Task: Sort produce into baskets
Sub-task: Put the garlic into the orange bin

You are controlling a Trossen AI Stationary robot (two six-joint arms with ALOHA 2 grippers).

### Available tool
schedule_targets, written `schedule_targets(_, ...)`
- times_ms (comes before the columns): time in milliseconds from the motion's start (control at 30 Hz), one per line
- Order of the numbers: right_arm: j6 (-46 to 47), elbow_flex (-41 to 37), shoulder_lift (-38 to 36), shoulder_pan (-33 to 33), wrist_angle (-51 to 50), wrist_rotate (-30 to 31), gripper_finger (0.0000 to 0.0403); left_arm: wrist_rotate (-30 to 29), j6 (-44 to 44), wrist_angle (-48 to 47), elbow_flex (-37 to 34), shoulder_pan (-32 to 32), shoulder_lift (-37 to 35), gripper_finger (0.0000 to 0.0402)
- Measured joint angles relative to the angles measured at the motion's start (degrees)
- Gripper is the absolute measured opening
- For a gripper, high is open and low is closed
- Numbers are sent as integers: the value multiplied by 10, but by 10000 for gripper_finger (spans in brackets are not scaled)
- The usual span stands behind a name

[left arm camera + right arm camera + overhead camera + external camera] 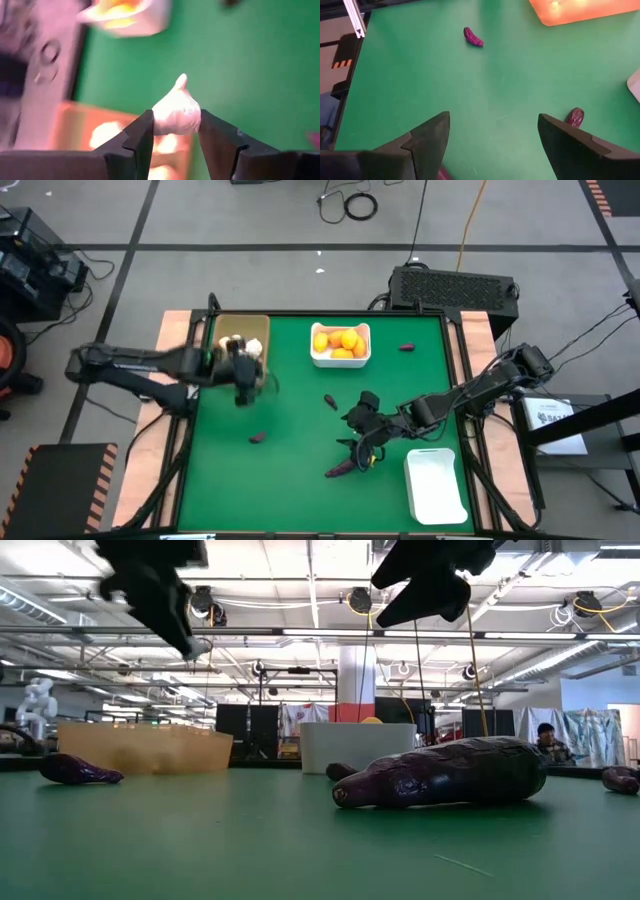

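My left gripper (244,375) hangs over the near right corner of the tan tray (228,330) and is shut on a white garlic bulb (175,112). The tray holds other white bulbs (250,345). My right gripper (364,438) is open and empty above the green mat, just on the far side of the long purple eggplant (340,470), which lies on its side (450,775). Orange fruits (338,342) fill the far white bin (340,361). Small purple pieces lie on the mat (258,437), (330,400), (406,347). My left gripper pinches the garlic bulb's round body (165,122) between its two fingers (142,135), one on each side. The bulb's pointed tip (181,79) sticks out past the fingertips. The bulb is lifted clear, above the tray (75,125).
An empty white bin (435,483) stands at the near right. The right wrist view shows two small purple pieces (473,36), (575,117) on the bare mat ahead of the open fingers. Free mat lies at the near left.
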Motion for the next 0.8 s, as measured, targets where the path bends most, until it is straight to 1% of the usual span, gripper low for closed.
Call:
schedule_targets(100, 7, 0, 0, 4, 0, 0, 293, 1, 24, 1, 0, 108, -13, 145)
schedule_targets(267, 9, 0, 0, 6, 3, 0, 293, 20, 26, 8, 0, 282, -6, 145)
schedule_targets(400, 9, 0, 0, 6, 3, 1, 293, 65, 14, 14, 0, 381, 12, 145)
schedule_targets(467, 7, 0, 0, 6, 3, 1, 293, 75, 7, 19, 0, 414, 24, 146)
schedule_targets(567, -2, 0, 0, 6, 3, 1, 293, 78, -8, 19, 0, 444, 40, 153)
schedule_targets(800, -13, 0, 0, 2, 4, 5, 293, 74, -7, 19, 0, 460, 61, 198)
